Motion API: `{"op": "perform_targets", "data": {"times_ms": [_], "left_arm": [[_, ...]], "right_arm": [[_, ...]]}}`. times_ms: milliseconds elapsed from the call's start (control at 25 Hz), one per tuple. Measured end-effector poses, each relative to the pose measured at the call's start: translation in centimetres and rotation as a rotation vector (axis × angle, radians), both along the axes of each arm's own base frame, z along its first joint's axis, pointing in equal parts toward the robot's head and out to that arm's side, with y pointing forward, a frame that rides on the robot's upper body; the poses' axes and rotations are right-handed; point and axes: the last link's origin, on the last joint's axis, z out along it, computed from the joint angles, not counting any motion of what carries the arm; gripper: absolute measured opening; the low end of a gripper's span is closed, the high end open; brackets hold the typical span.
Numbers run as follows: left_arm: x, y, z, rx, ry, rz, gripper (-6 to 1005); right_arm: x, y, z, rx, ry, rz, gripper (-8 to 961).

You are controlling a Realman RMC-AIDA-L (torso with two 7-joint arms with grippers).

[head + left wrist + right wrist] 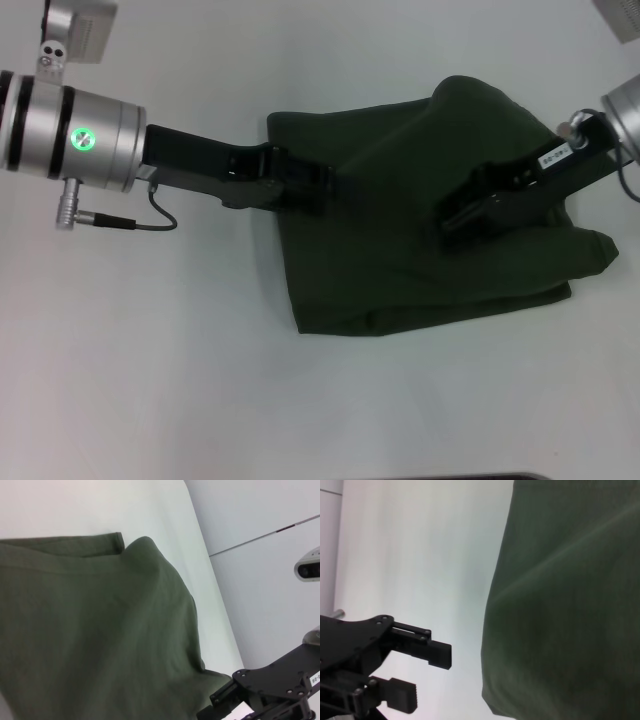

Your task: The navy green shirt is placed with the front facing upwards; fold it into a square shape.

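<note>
On the white table [150,380] the left gripper [322,180] reaches over the left edge of the navy green shirt [400,270], its claw spread apart. That shirt lies folded mid-table, plain side up. Over its right part sits the right gripper [455,212]; its claw stands part open.

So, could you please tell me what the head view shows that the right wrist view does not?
Only the head view shows the whole navy green shirt, folded with no lettering showing, and the right gripper over it. Only the right wrist view shows that the left gripper has its fingers apart and empty. Both show the shirt, the left gripper and the white table.
</note>
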Motion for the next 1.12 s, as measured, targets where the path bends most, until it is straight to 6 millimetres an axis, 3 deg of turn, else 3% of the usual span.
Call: {"op": "perform_targets", "data": {"times_ms": [440,1120], "left_arm": [[-0.7,0.1,0.5,0.025,-0.008,0.028,581],[-0.8,0.5,0.8,0.051,-0.008,0.037,582]], "right_arm": [[1.7,-0.2,-0.5,0.024,-0.058,-0.051,437],[5.3,-1.1,3.6,0.039,-0.14,-0.127,438]]}}
